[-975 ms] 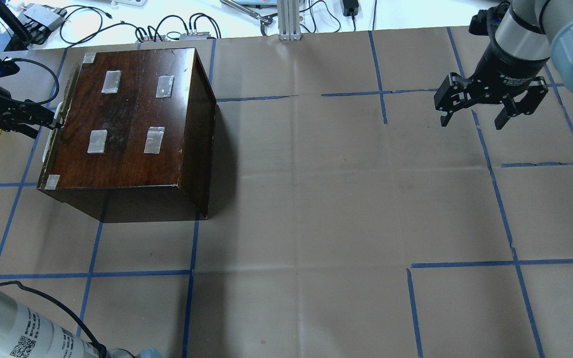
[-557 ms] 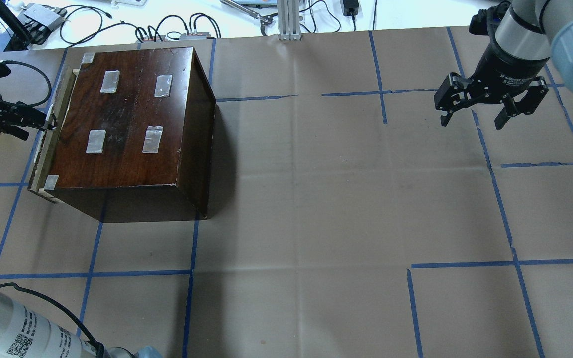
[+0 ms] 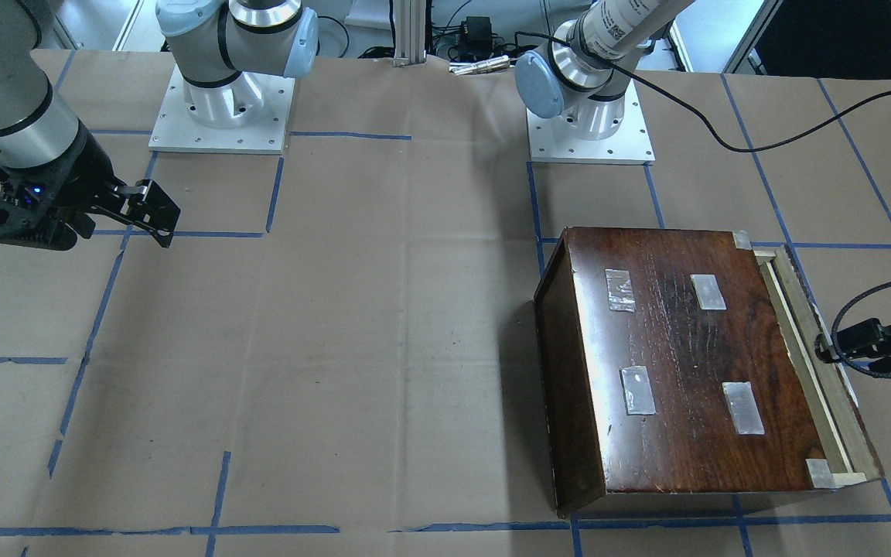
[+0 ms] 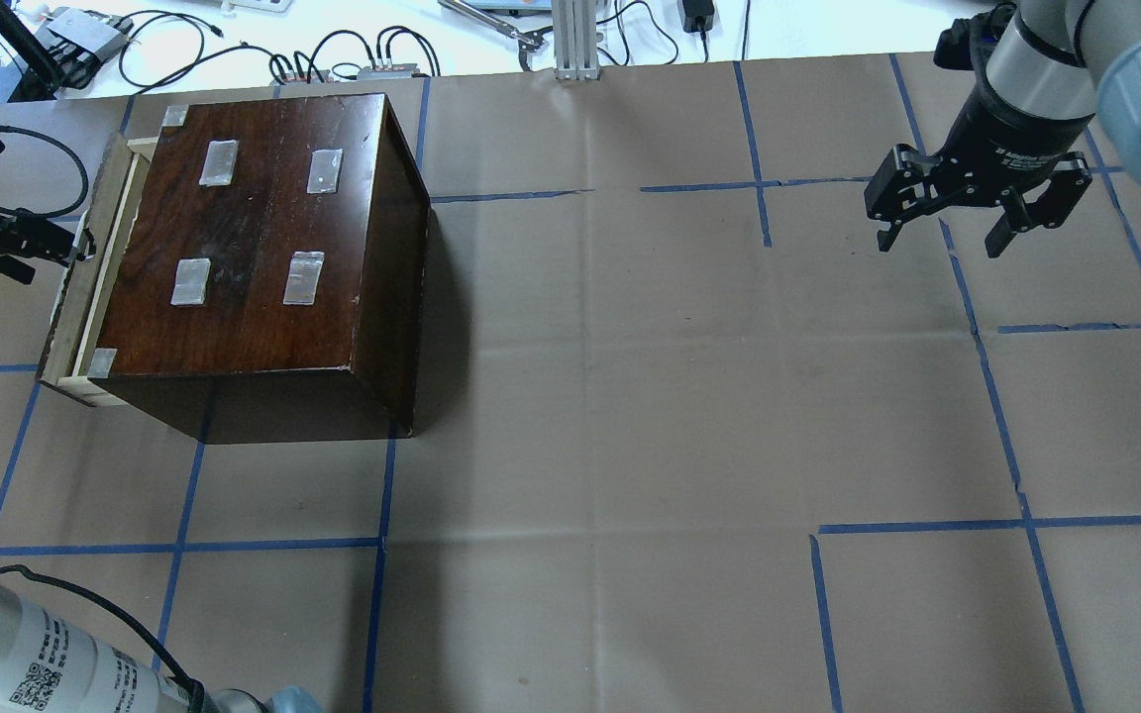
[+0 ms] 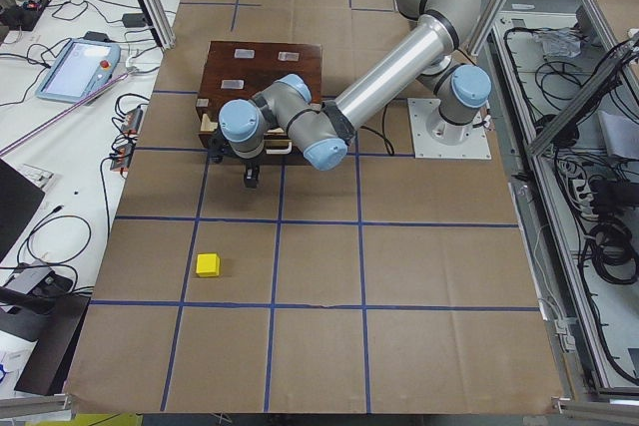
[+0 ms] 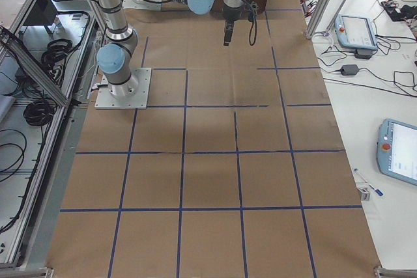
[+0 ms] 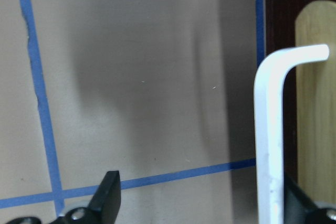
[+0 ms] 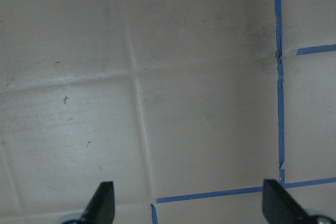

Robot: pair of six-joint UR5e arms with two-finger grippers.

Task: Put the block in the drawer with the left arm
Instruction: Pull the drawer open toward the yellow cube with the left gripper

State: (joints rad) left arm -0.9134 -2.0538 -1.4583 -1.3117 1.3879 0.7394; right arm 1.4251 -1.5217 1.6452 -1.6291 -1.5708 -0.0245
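My left gripper [image 7: 202, 195] is spread wide, one finger beside the smooth white bent handle [image 7: 268, 129] of the pale-wood drawer [image 4: 73, 302]. My right gripper [image 4: 939, 243] hangs spread too; the yellow block [image 5: 208, 264] rests on matte paper [image 5: 319, 276].

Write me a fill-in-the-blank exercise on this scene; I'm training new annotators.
The block on the table is coloured ____. The left gripper is at the white ____ of the drawer. The right gripper is open and holds ____.
Missing words: yellow; handle; nothing.
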